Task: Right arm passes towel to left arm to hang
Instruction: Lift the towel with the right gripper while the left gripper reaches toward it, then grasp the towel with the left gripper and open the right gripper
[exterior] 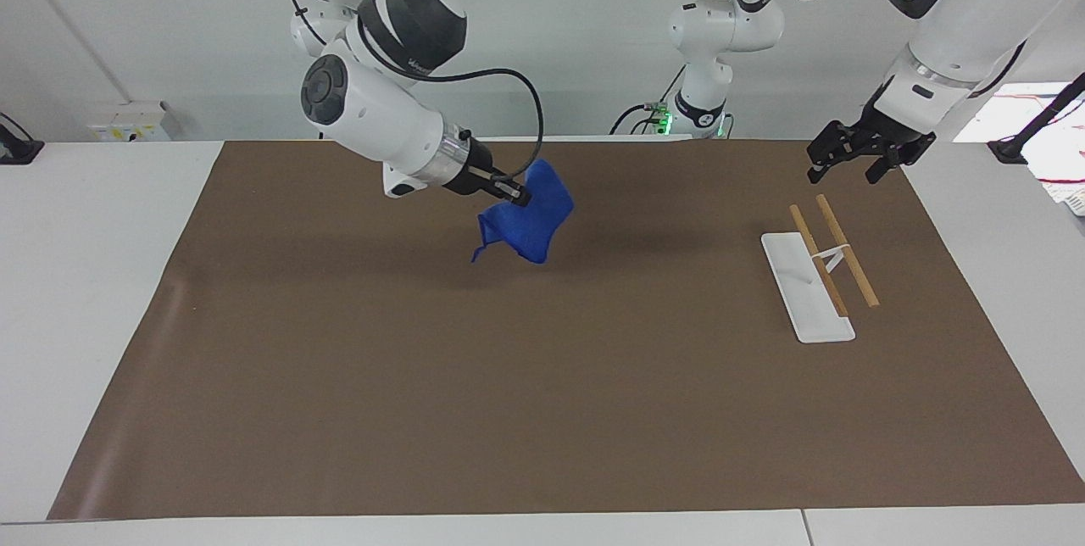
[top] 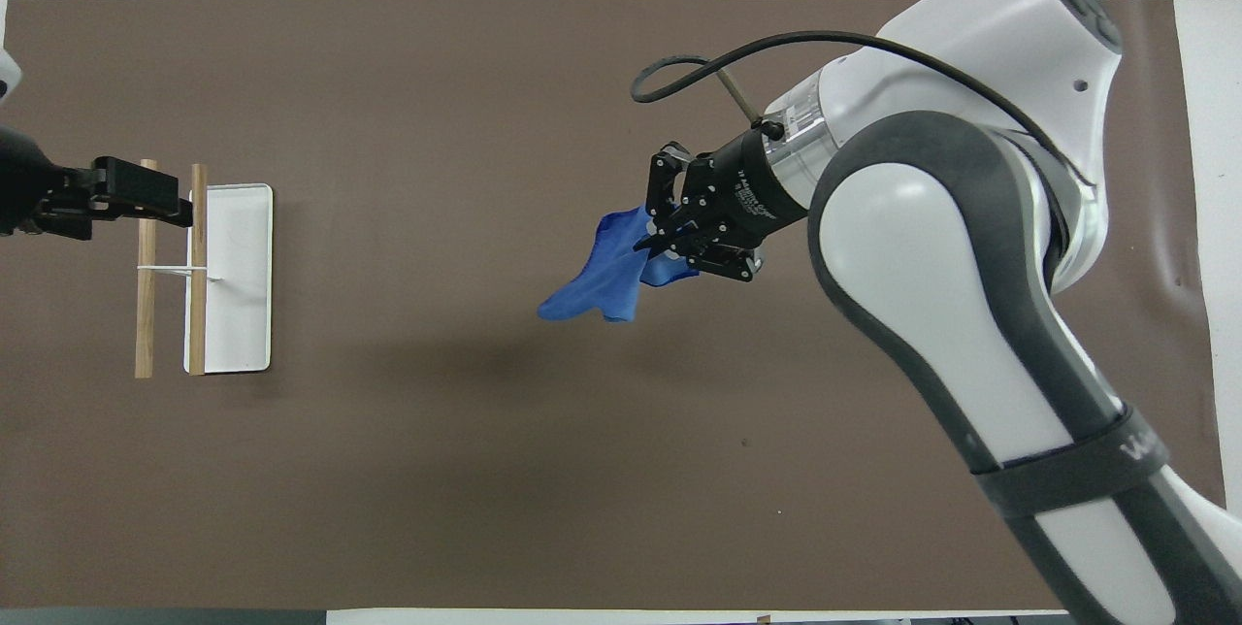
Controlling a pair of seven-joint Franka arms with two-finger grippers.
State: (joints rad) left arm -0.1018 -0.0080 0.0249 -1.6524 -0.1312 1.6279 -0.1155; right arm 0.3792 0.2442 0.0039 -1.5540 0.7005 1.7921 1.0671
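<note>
Right gripper [exterior: 517, 194] pinching towel [exterior: 530, 224] midair, left gripper [exterior: 856, 163] seemingly open over mat

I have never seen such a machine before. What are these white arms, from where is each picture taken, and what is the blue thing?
These are two robot arms working at one table. One picture is taken from across the table, facing the robots; the other looks down from above their own end, so the sides are swapped between them.

The right gripper is shut on the towel, a soft blue cloth, and holds it in the air over the middle of the brown mat. The cloth hangs clear of the mat.

The left gripper is open, holds nothing and is up over the rack's end of the mat.

The rack has two wooden rods on a flat white base. It stands toward the left arm's end of the table. The two white arms stand at the robots' edge.
</note>
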